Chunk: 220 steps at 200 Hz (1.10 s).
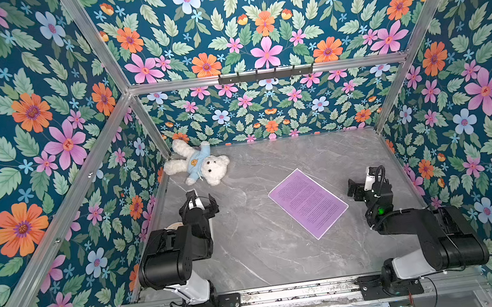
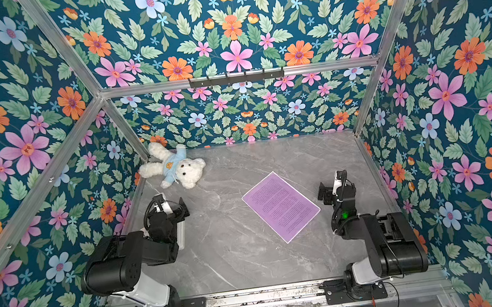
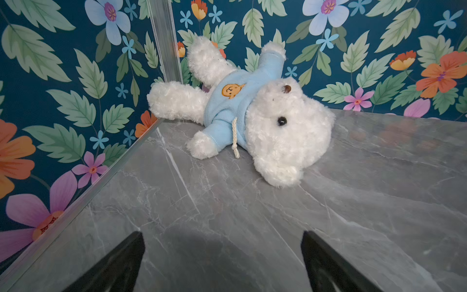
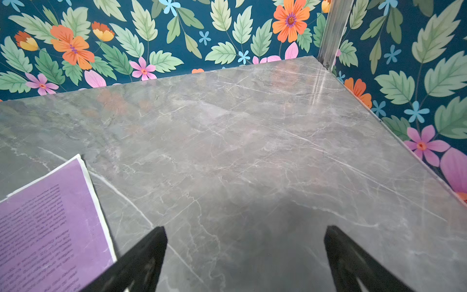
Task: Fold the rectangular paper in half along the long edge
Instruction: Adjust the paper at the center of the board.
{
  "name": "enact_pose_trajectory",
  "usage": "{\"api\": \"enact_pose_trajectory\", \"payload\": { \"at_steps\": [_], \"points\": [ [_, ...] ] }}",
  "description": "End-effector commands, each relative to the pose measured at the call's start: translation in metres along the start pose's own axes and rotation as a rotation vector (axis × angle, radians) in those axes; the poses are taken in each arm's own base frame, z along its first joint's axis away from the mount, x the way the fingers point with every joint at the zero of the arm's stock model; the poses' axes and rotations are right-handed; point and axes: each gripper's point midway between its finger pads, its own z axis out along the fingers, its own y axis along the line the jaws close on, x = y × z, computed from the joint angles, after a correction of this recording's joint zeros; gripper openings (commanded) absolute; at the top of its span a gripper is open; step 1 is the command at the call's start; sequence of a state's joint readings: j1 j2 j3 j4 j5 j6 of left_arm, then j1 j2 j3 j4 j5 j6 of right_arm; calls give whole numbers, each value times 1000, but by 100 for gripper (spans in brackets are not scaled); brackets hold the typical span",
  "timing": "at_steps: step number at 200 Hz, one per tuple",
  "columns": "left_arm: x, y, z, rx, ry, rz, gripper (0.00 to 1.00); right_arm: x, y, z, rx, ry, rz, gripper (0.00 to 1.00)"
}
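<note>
The grey marbled worktop (image 1: pixel 283 258) carries the paper (image 1: pixel 308 203), which lies flat and unfolded right of centre. Its long axis runs diagonally from far left to near right. Its print is too small to read. The right wrist view catches one corner of the paper (image 4: pixel 45 227), the rest cut off. Only the left wrist view shows the teddy (image 3: pixel 252 113) close up, in the far left corner. The left claw (image 3: pixel 222 235) and the right claw (image 4: pixel 245 230) stand apart, empty.

Both top views overlook the whole table (image 1: pixel 266 253); wrist cameras face its far corners, low.
</note>
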State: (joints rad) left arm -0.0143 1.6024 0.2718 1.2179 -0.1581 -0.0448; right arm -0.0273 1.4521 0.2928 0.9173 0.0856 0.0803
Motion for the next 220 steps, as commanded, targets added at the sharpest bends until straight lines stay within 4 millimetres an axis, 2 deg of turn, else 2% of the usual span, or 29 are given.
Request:
{"api": "enact_pose_trajectory", "payload": {
  "at_steps": [1, 89, 107, 120, 145, 152, 183, 207, 220],
  "points": [
    [-7, 1, 0, -7, -28, 2, 100, -6, 1, 0, -5, -21, 2, 99],
    [-7, 1, 0, -7, -28, 1, 100, -7, 2, 0, -8, -22, 3, 99],
    [-7, 1, 1, -7, -24, 3, 100, -10, -3, -1, 21, -31, 14, 99],
    [-15, 0, 2, -10, -36, 6, 100, -16, -5, -4, 33, -33, 24, 99],
    [-25, 3, 7, -46, 63, 2, 100, -29, 2, -14, -2, -27, 9, 99],
    [-35, 3, 6, -44, 65, -8, 100, -34, 4, -16, -8, -17, 7, 99],
    [-70, -20, -12, 28, 42, -14, 100, -49, 8, -28, -14, 93, 70, 99],
    [-77, -51, -25, 110, 90, -73, 100, -54, 27, -40, -104, 201, 128, 99],
    [-75, -71, -35, 144, 124, -86, 100, -54, 36, -47, -144, 269, 189, 99]
  ]
}}
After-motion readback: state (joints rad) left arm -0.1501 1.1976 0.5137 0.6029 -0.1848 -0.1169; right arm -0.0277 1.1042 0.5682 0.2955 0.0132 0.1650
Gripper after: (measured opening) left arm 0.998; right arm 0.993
